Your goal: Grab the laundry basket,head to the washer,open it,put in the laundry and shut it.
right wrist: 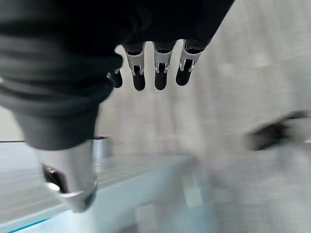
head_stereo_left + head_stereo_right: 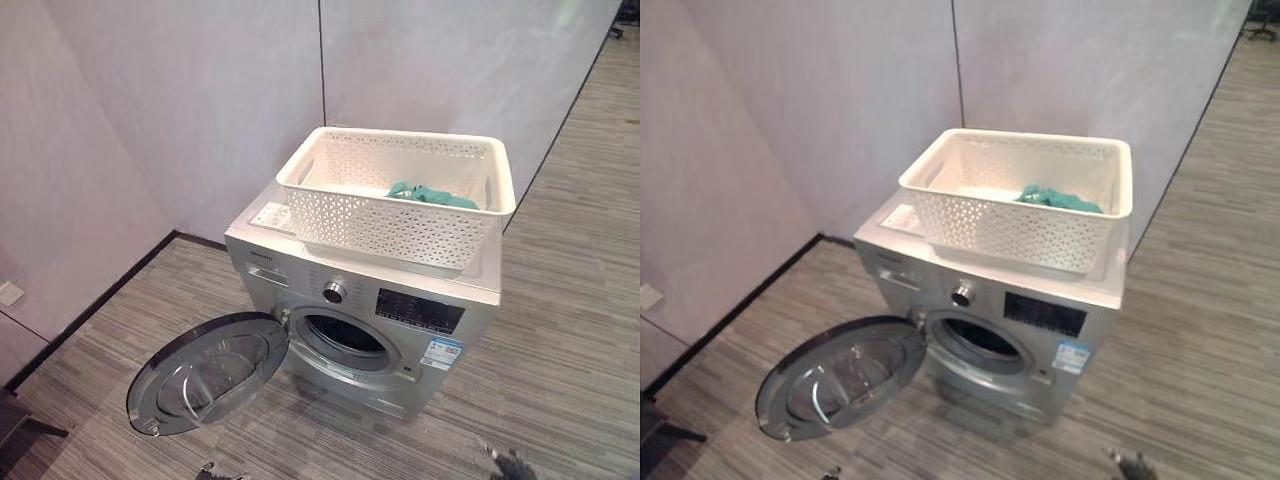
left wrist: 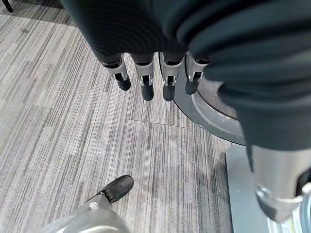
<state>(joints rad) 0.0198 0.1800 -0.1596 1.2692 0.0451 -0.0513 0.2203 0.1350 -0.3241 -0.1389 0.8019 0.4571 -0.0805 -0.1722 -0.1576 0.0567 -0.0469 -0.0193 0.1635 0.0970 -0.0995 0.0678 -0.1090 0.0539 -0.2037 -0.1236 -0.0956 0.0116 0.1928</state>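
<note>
A silver front-loading washer (image 2: 400, 330) stands on the floor against a pale wall. Its round door (image 2: 210, 370) hangs wide open to the left, baring the dark drum opening (image 2: 345, 338). A white perforated laundry basket (image 2: 400, 225) sits on top of the washer with a teal cloth (image 2: 430, 195) lying inside. My left hand (image 3: 146, 82) hangs low over the carpet beside the door's rim (image 3: 209, 111), fingers straight and holding nothing. Low on the right, near the washer, my right hand (image 1: 156, 68) also has relaxed fingers and holds nothing. Both hands just show at the bottom edge: left hand (image 2: 215, 470), right hand (image 2: 512, 463).
Pale partition walls (image 2: 200, 100) meet in a corner behind the washer, with a black baseboard (image 2: 90, 310) along the left one. Grey striped carpet (image 2: 570, 330) spreads to the right and in front. A dark piece of furniture (image 2: 15, 425) sits at the lower left.
</note>
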